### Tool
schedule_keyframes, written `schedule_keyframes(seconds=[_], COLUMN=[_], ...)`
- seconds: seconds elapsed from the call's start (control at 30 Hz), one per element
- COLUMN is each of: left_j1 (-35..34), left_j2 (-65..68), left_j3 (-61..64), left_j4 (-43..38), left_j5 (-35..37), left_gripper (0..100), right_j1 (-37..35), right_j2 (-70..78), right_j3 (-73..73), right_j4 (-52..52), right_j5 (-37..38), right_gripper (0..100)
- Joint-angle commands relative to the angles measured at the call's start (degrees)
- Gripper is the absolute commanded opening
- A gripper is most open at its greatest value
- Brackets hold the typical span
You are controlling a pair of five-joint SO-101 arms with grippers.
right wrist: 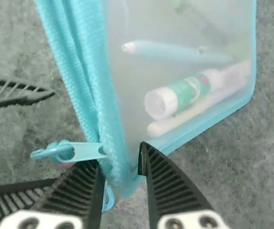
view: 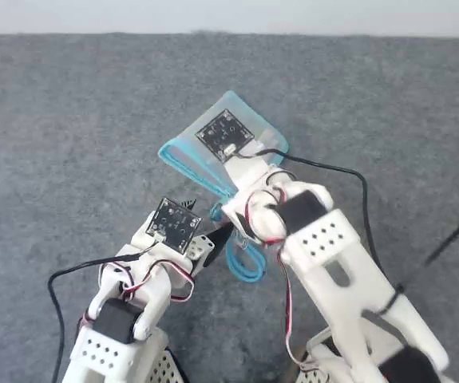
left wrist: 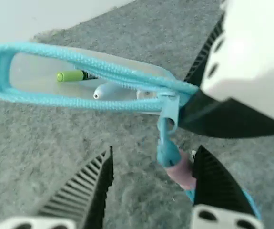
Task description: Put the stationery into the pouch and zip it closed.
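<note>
- The left gripper (left wrist: 155, 155) is seen nearest the arm bases, its two ribbed black fingers spread wide apart and holding nothing.
- Between those fingers a light blue zip pull tab (left wrist: 167, 138) is hung from its slider (left wrist: 167, 101); a small pink piece (left wrist: 182, 172) is seen at the tab's lower end, just beside one finger, and contact cannot be told.
- A light blue cord loop (view: 245, 263) hangs from the zip pull between the two arms.
- The right gripper (right wrist: 120, 157) is pressed onto the zip-end corner of a translucent flat pouch with light blue fabric trim (view: 185, 148), the woven edge being pinched between its fingers.
- The pouch is held up off the grey carpet-like table cover (view: 69, 144), beneath the right wrist camera, with its mouth held open along most of its length and the slider kept at the pinched end.
- Inside the pouch, a white glue stick with a green label (right wrist: 179, 95), a pale blue pen (right wrist: 175, 51), a white stick (right wrist: 184, 117) and a green-capped marker (left wrist: 72, 76) are seen through the wall.
</note>
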Motion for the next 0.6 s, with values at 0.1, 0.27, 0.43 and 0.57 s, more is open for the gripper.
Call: schedule_keyframes(seconds=[0.1,0.27,0.43,0.57], left_j1=[0.4,0.4,0.4,0.4], left_j2=[-0.3,-0.3,-0.7,-0.7], left_j3=[-0.7,-0.7,-0.2,-0.1], left_j4=[-1.8,-1.8,-2.0,-2.0], left_j5=[-0.4,-0.4,-0.4,-0.5], left_gripper=[25,22,9,1], right_j1=[-2.2,-5.1,-4.9,-4.7], right_j2=[-6.3,-5.1,-3.7,-3.4], right_j3=[2.4,5.6,6.0,6.1], right_j4=[0.0,-3.3,-3.4,-3.3], right_j5=[1.3,1.3,1.3,1.3], right_gripper=[0.6,0.6,0.6,0.6])
